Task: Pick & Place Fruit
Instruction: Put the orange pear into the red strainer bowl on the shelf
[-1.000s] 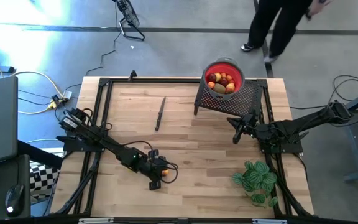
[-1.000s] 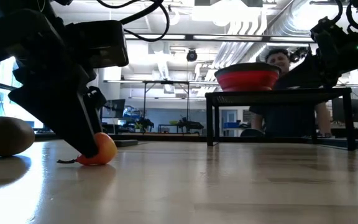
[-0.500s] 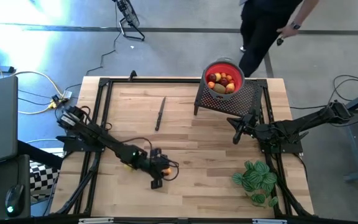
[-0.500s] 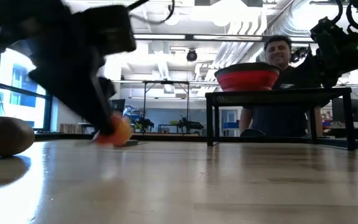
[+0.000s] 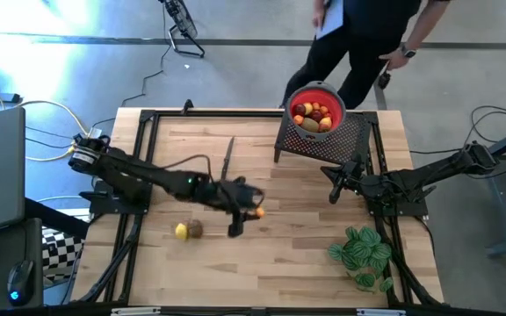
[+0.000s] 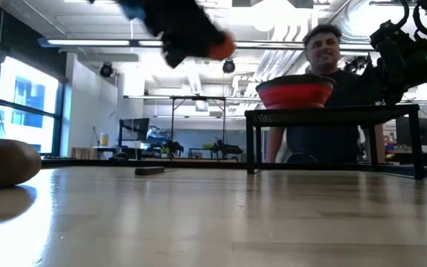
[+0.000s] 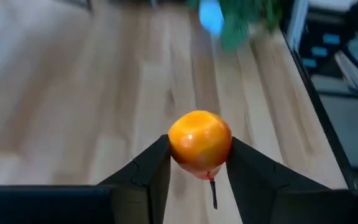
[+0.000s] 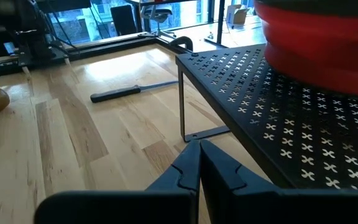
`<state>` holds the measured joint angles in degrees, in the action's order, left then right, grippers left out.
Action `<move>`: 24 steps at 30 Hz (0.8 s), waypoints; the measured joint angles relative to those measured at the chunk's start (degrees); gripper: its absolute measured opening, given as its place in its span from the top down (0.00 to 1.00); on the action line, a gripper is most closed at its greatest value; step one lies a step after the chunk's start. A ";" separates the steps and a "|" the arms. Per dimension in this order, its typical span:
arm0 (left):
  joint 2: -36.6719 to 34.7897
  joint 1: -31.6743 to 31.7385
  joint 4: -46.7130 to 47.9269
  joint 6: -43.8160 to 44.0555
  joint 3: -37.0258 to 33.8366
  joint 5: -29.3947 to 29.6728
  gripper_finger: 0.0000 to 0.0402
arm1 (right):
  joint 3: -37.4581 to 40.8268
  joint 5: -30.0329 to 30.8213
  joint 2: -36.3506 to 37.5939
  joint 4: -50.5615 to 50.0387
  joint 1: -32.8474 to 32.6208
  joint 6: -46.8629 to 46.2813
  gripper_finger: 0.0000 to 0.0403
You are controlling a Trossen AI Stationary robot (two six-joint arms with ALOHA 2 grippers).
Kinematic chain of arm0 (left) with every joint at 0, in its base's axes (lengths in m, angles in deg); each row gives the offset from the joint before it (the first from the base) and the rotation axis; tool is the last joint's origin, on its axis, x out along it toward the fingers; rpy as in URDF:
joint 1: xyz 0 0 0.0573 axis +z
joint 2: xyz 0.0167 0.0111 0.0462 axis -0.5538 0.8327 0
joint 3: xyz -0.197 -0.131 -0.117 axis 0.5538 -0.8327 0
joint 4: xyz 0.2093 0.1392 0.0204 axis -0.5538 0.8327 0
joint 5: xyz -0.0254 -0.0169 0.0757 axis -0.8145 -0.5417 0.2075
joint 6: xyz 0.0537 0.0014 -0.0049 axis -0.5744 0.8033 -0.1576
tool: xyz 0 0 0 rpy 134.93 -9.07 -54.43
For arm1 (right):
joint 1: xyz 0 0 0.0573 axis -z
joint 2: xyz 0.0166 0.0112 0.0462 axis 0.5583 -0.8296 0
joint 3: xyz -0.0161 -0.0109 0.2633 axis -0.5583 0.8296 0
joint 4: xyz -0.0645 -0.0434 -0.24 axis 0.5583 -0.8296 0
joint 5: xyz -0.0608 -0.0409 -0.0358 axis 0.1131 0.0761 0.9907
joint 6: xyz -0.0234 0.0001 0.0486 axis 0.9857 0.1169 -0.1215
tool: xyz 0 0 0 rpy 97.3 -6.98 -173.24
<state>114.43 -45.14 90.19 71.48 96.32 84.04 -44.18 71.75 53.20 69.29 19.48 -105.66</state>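
Left hand (image 7: pixel 199 163) grips a small round orange fruit (image 7: pixel 200 142), raised clear of the pale wooden worktop (image 5: pixel 306 254) for carriage toward the red bowl (image 5: pixel 315 91) at one o'clock. Right hand (image 8: pixel 199 163), closed and empty, waits beside the black perforated stand (image 8: pixel 291 118).

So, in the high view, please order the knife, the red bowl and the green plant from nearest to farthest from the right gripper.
Measured from the right gripper, waiting shut at the table's right side:
1. Green plant, at the near right corner.
2. Red bowl, on the black rack at the far edge; close to the plant's distance, so this order is not certain.
3. Knife, left of centre, clearly farthest.
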 joint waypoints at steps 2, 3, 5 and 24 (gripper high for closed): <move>0.00 2.05 0.34 -1.74 2.70 0.02 0.66 | 0.02 -0.01 0.00 -0.01 -0.02 0.06 0.99; 0.00 3.04 0.21 -2.66 4.19 0.02 0.66 | 0.02 0.00 0.00 0.00 -0.02 0.08 0.99; 0.00 5.20 -0.15 -4.61 6.72 0.02 0.66 | 0.01 0.00 0.00 0.00 -0.02 0.13 0.99; 0.24 24.96 -4.02 -8.17 12.27 -12.49 0.66 | 0.02 -0.39 0.00 2.24 -0.01 -0.11 0.99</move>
<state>114.67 -20.18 86.17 63.30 108.59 71.55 -44.16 71.36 53.20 71.52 19.47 -105.78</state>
